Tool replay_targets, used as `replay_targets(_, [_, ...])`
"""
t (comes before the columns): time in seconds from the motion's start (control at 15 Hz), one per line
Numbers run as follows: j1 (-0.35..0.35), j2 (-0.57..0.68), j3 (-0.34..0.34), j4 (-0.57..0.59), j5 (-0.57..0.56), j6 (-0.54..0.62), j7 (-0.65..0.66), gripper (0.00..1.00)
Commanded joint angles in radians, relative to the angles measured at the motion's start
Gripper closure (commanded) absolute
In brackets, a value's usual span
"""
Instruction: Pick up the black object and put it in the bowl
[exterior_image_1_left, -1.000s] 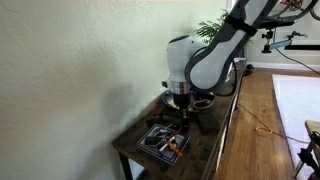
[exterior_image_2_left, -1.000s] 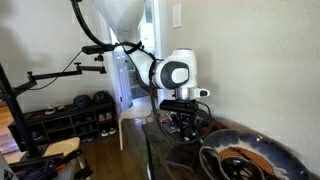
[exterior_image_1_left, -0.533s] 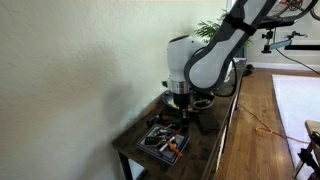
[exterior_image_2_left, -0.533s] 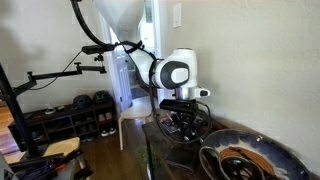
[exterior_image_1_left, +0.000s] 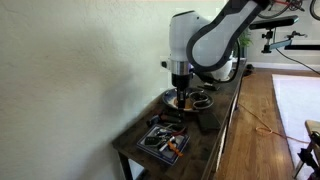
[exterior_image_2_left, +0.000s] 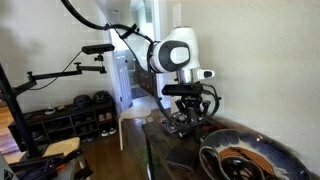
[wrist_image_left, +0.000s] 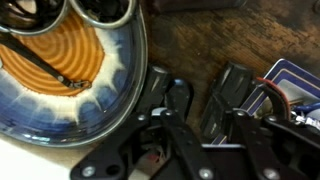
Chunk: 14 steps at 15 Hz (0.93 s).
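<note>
The bowl (wrist_image_left: 122, 88) has a blue-grey rim and an orange-brown inside; it fills the upper left of the wrist view and sits at the bottom right in an exterior view (exterior_image_2_left: 213, 152). A thin dark stick lies inside it. The flat dark block above the wooden table, right of the bowl and against a blue-rimmed tray, is the tip of my right finger. My gripper (wrist_image_left: 205, 88) hangs above the table with its fingers apart; bare wood shows between them. It also shows in both exterior views (exterior_image_1_left: 181, 97) (exterior_image_2_left: 190, 116). I cannot tell whether the right finger touches the black object.
The blue-rimmed tray (wrist_image_left: 295, 85) lies at the near end of the narrow dark table (exterior_image_1_left: 205, 150), also seen in an exterior view (exterior_image_1_left: 165, 142). Two small dark ring-shaped dishes (wrist_image_left: 100, 10) stand inside the bowl. A wall runs along one side of the table.
The arm has risen; the gripper now hangs higher above the table than half a second ago. The bowl and tray have not moved.
</note>
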<state>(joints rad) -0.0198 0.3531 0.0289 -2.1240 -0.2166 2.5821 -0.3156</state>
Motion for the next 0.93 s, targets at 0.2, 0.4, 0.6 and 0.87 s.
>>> replay_targets(0.2, [-0.001,-0.084,-0.024,-0.05,-0.009,-0.005,0.013,0.2])
replay_targets(0.4, [0.0,-0.062,-0.016,-0.035,0.006,-0.02,0.006,0.02])
replay_targets(0.6, [-0.002,-0.035,-0.003,-0.026,0.023,-0.026,-0.008,0.0])
replay_targets(0.87, [0.003,0.017,0.007,-0.012,0.025,-0.023,-0.001,0.0])
